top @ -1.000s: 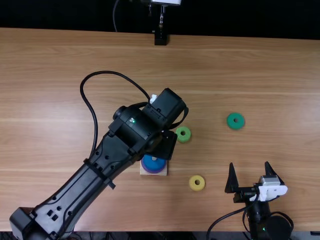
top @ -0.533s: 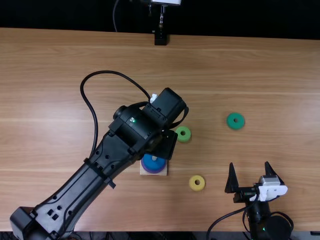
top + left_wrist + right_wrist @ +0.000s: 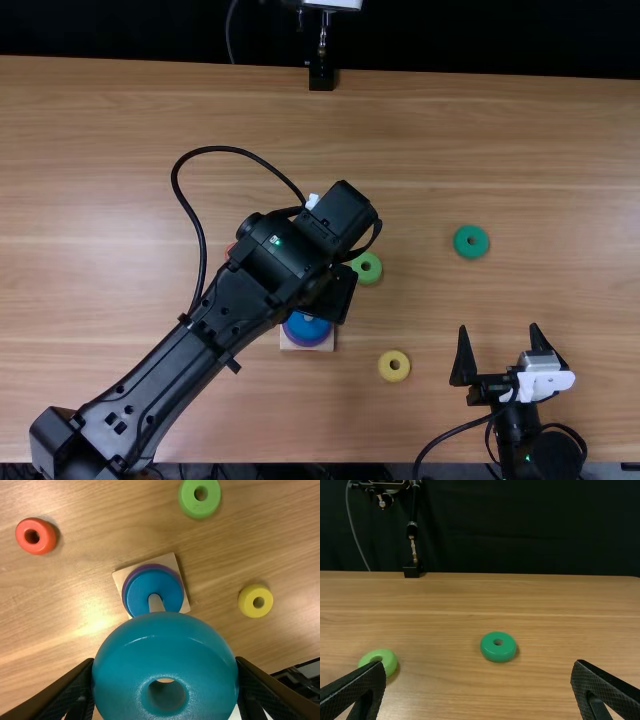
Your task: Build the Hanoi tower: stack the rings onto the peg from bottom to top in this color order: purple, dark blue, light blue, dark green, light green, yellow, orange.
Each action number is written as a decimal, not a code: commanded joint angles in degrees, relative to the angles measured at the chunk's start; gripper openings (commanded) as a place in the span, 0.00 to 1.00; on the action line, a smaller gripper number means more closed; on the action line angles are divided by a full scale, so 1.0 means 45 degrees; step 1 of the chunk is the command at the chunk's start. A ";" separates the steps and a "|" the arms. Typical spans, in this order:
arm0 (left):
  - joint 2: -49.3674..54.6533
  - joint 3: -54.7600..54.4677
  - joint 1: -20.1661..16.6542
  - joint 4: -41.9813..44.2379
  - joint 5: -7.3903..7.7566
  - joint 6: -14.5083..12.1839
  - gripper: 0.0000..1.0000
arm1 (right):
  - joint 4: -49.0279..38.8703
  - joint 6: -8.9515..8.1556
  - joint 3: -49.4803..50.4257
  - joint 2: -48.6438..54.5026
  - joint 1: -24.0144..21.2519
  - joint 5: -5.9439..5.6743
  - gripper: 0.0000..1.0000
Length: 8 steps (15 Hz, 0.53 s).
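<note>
The light blue ring (image 3: 165, 647) is held clamped between the jaws of the left gripper (image 3: 335, 295), above the desk (image 3: 520, 140) near the peg (image 3: 156, 603). On the peg's square base (image 3: 170, 561), the dark blue ring (image 3: 141, 596) is stacked on the purple ring (image 3: 150, 566), nearer the desk's near edge than its far edge. The yellow ring (image 3: 394, 366) is placed right of the base, a little closer to the near edge; the light green ring (image 3: 367, 268) lies farther back, and the dark green ring (image 3: 471, 241) well toward the right edge. The orange ring (image 3: 36, 536) is seen left of the base. By the near right corner, the right gripper (image 3: 499, 328) is positioned with its jaws apart.
</note>
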<state>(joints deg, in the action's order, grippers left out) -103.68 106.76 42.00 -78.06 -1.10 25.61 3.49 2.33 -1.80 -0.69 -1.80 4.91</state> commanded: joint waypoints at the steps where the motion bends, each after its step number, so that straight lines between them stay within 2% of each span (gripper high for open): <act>1: -0.0222 -0.0170 0.0081 0.0027 -0.0083 0.0052 0.00 | -0.0011 -0.0002 0.0166 0.0153 -0.0107 0.0011 1.00; 8: -0.0652 -0.0326 0.0081 0.0074 -0.0036 0.0029 0.00 | -0.0011 -0.0002 0.0166 0.0153 -0.0107 0.0011 1.00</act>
<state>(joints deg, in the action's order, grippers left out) -105.91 106.00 42.00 -77.73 -1.06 25.58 3.51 2.44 -1.80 -0.69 -1.80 4.89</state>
